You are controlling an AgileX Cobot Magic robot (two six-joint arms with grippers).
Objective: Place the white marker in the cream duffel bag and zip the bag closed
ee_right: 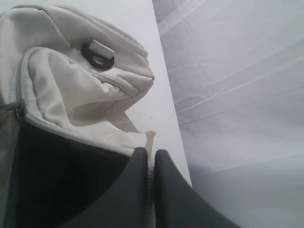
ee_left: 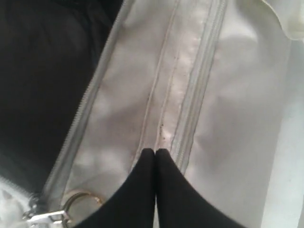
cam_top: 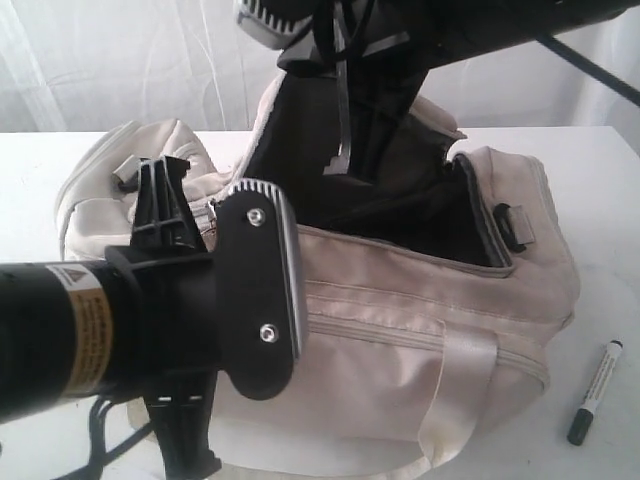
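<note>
The left gripper [ee_left: 156, 152] was pressed shut against the cream duffel bag [cam_top: 400, 320]; the right gripper [ee_right: 151, 154] was pinched on its edge. The white marker [cam_top: 596, 392] was seen well apart from both jaws.

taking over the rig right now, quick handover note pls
Left pincer: shut, tips at the bag's cream side next to a zip; no hold visible.
Right pincer: shut at the bag's open rim; can't tell if it pinches anything.
Marker: lying on the table beside the bag, in neither pincer.
Done: bag top is open.
Left: pick up marker, put it in the bag, zip it closed.
</note>
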